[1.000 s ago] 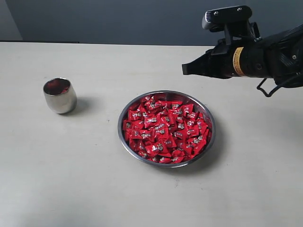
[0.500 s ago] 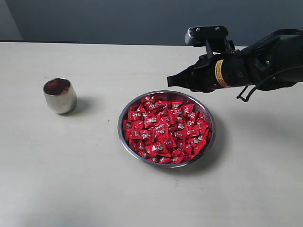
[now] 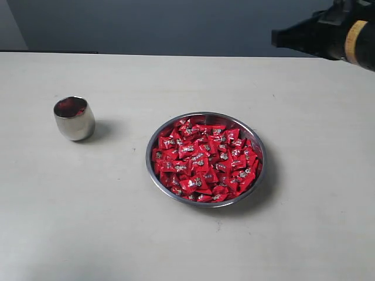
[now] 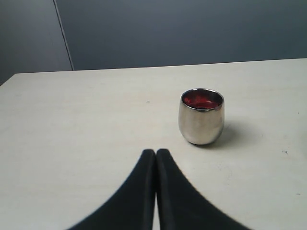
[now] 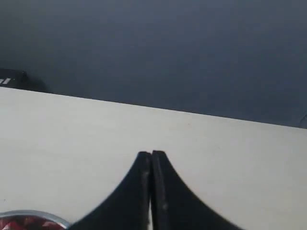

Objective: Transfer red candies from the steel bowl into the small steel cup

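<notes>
Pale table (image 3: 88, 222) below, my left gripper (image 4: 156, 152) and right gripper (image 5: 152, 154) are pressed together, empty; plunging unopened, I'd probably scatter red candies (image 3: 202, 158) from the bowl (image 3: 147, 157).

The candies (image 3: 205, 161) are wrapped in bright red, each marked in silvery white. The bowl (image 3: 147, 157) and the cup (image 3: 74, 124) are seen in shiny silver, red being shown inside the cup. The table (image 3: 117, 234) is coloured pale beige.

The right gripper (image 3: 276, 38) is held high at the exterior view's right edge, jaws pressed together, nothing gripped. The left gripper (image 4: 156, 153) is seen closed and empty.
</notes>
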